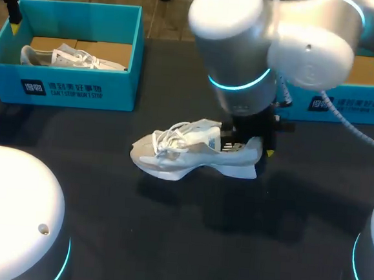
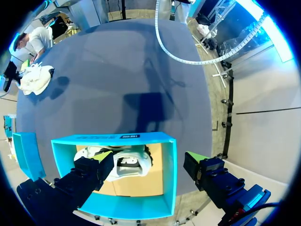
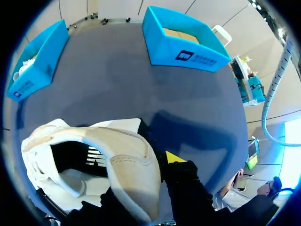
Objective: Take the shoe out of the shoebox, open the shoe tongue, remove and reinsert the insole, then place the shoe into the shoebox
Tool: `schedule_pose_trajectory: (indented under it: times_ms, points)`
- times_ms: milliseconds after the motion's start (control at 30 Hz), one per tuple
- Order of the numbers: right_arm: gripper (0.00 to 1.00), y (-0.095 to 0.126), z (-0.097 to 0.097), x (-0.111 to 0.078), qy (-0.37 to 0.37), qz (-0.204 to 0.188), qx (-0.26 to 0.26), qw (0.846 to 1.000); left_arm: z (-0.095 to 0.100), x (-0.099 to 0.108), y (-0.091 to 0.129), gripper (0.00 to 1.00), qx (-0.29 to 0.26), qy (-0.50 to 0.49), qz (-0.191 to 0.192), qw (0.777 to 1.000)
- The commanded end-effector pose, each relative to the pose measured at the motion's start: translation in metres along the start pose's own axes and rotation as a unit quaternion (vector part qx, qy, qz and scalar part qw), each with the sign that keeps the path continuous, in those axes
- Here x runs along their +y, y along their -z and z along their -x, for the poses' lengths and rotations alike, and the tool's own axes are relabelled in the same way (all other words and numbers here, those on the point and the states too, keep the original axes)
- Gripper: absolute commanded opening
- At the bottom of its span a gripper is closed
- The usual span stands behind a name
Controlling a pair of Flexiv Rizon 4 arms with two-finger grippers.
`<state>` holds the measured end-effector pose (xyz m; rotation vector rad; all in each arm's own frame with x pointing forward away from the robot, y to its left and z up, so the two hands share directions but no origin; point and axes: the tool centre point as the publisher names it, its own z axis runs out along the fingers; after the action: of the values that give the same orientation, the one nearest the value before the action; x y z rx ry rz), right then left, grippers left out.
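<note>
Right hand point(image 1: 245, 144) clamped on shoe point(image 1: 186, 154) heel, left hand point(image 2: 148, 160) spread over shoebox point(image 2: 170, 181) holding second shoe point(image 2: 129, 165)

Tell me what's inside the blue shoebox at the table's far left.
The shoebox holds one white laced shoe lying on its brown cardboard floor. In the head view the front wall hides the shoe's sole and the near strip of floor.
</note>
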<state>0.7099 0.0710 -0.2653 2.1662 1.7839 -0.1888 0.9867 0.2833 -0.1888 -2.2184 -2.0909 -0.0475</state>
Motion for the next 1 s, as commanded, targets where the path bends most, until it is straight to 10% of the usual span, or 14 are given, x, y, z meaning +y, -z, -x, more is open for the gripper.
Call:
schedule_pose_trajectory:
  times_ms: [33,1000]
  points:
    - [0.0,0.001,-0.004,0.002,0.0,-0.002,-0.003,1.0,0.0,-0.001,0.0,1.0,0.001,0.0,0.001,1.0]
    - [0.0,-0.068,-0.057,-0.056,0.017,-0.037,0.019,0.999,0.0,-0.001,0.0,1.0,0.001,0.0,0.001,1.0]
